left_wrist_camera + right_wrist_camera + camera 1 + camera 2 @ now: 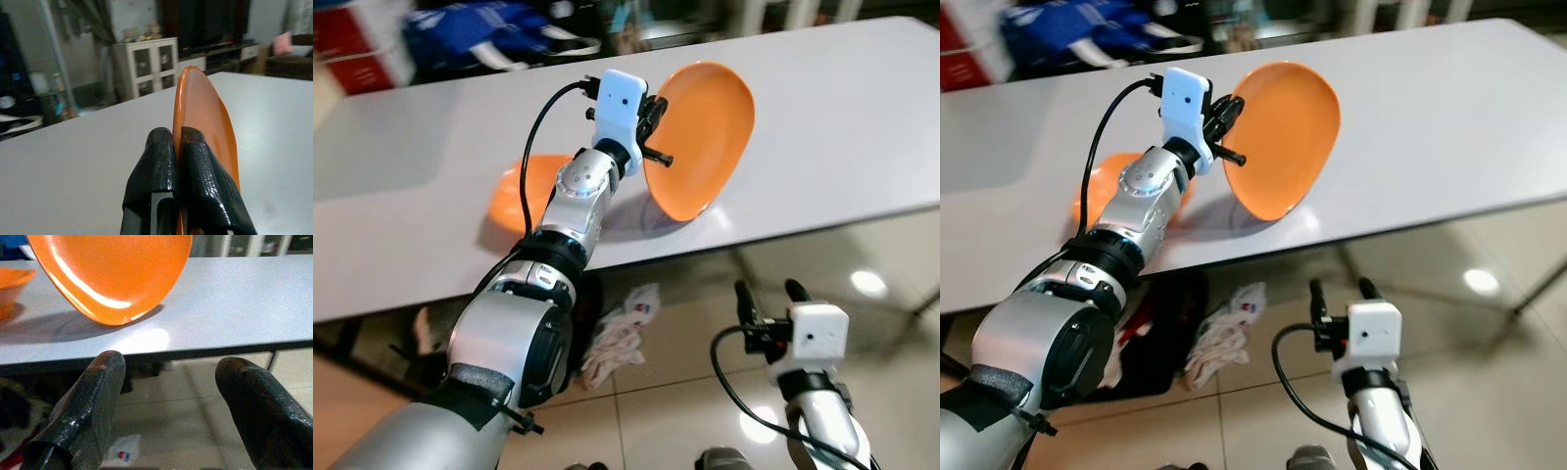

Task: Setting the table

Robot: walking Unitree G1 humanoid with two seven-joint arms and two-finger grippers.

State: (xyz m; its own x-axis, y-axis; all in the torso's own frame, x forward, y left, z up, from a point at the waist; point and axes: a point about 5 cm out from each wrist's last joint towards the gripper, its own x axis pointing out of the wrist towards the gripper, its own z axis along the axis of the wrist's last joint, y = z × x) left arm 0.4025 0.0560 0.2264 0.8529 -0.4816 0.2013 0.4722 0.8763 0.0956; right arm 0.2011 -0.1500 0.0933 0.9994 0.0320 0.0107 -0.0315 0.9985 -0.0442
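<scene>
Grey table (842,117) is spanning the view above glossy tiled floor (685,392), with cloth (617,333) lying beneath. Orange plate (700,137) is held tilted on edge at table centre, long axis running 1 to 7 o'clock, lower rim just above the tabletop; the left gripper (656,122) is pinching its rim at 9 o'clock. Orange bowl (514,191) is sitting at 8 o'clock of it; the right gripper (771,291) is hovering spread and empty at 5 o'clock.

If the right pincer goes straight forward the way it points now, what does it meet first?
Probably the table edge: the open right pincer points at it from below table height. The tilted plate sits higher, so it likely passes under that; depth is unclear.
</scene>
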